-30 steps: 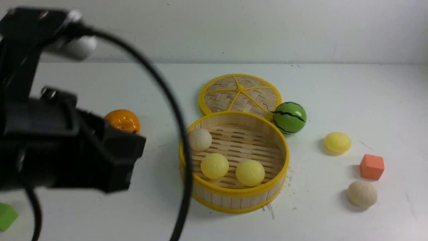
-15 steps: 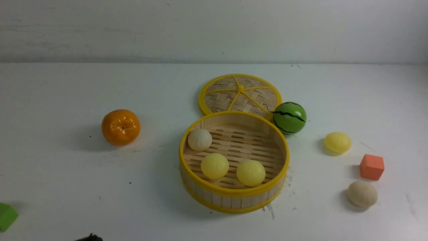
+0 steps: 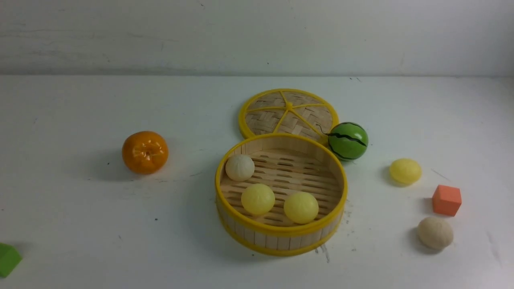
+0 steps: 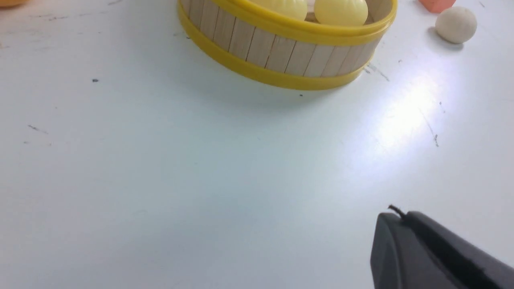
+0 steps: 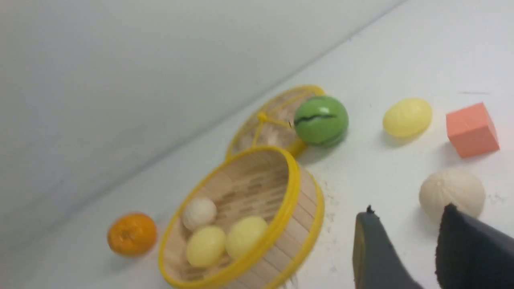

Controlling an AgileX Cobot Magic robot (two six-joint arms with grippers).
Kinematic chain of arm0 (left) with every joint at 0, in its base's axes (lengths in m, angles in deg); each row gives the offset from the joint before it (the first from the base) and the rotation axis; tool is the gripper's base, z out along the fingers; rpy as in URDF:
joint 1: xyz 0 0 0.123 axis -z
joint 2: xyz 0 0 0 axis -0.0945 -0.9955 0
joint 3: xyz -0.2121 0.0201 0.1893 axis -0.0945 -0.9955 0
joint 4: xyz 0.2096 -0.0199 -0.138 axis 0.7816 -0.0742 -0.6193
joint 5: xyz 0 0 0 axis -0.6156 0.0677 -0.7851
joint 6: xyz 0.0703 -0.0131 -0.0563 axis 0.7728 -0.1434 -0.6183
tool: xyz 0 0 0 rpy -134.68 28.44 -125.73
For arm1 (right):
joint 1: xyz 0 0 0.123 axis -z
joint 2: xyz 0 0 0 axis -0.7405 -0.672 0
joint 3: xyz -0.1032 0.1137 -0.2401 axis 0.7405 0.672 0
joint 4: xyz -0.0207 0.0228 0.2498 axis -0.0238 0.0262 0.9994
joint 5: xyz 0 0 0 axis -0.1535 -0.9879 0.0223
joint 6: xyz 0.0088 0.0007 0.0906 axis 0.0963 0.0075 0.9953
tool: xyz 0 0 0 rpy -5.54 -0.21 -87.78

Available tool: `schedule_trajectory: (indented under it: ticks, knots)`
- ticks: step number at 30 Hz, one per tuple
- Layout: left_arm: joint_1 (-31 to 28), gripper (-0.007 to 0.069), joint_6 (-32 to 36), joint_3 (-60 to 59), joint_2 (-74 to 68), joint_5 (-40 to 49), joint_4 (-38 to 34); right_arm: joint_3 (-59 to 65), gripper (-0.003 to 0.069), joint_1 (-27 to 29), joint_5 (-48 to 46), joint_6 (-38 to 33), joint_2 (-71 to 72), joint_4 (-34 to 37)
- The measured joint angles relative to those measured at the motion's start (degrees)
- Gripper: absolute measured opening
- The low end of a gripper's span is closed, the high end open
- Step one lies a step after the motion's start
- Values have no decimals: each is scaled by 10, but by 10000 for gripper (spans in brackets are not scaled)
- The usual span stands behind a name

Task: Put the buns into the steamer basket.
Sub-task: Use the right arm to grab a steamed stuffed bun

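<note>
The left gripper shows in its wrist view as a single dark mass. Its two fingers are pressed together with only a thin seam running between them, and they grip nothing. The right gripper has its jaws parted: two dark, tapering fingers reach forward side by side with a clear gap between their tips, and nothing is held there.

Near edge of lid behind steamer basket; green shape, perhaps a block, cropped at left.
</note>
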Motion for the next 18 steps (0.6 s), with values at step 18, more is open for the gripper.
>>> schedule_trajectory:
  ticks: [18]
  knots:
    - [0, -13, 0, 0, 1, 1, 0, -447, 239, 0, -295, -174, -733, -80]
